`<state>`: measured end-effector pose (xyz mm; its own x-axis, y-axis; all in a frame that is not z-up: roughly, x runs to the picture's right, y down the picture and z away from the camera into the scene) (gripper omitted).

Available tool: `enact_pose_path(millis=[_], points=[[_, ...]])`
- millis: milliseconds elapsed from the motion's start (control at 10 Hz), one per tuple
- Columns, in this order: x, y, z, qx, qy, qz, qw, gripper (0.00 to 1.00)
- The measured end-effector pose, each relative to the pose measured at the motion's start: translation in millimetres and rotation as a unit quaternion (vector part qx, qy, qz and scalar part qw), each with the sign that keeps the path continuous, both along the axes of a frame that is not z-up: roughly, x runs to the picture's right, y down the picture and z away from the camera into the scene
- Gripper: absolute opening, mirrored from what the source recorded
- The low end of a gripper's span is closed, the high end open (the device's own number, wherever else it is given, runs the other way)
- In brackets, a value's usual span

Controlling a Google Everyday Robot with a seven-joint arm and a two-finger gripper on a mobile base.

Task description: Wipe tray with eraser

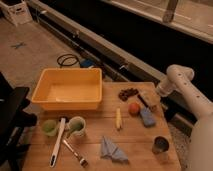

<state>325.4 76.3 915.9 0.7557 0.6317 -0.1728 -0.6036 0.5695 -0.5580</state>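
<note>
The yellow tray (67, 91) sits on the left back part of the wooden table. A blue block eraser (147, 118) lies on the table's right side, in front of an orange fruit (134, 108). My gripper (149, 99) hangs at the end of the white arm (175, 82), low over the table's right edge. It is just behind the eraser and well to the right of the tray. The gripper holds nothing that I can make out.
Dark grapes (127, 93) lie left of the gripper. A banana (118, 119), two green cups (49, 126) (76, 125), a white brush (57, 143), a metal fork (76, 153), a blue cloth (113, 150) and a metal cup (160, 145) lie on the front half.
</note>
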Motion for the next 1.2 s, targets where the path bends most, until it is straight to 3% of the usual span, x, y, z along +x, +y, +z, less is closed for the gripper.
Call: enact_pose_path(millis=[500, 1000, 1200], points=[[-8, 9, 12.9, -0.02, -0.012, 0.011, 0.9997, 0.65], [-26, 9, 9.4, -0.022, -0.032, 0.008, 0.9992, 0.65], [-36, 3, 0.8, -0.013, -0.041, -0.003, 0.9991, 0.65]])
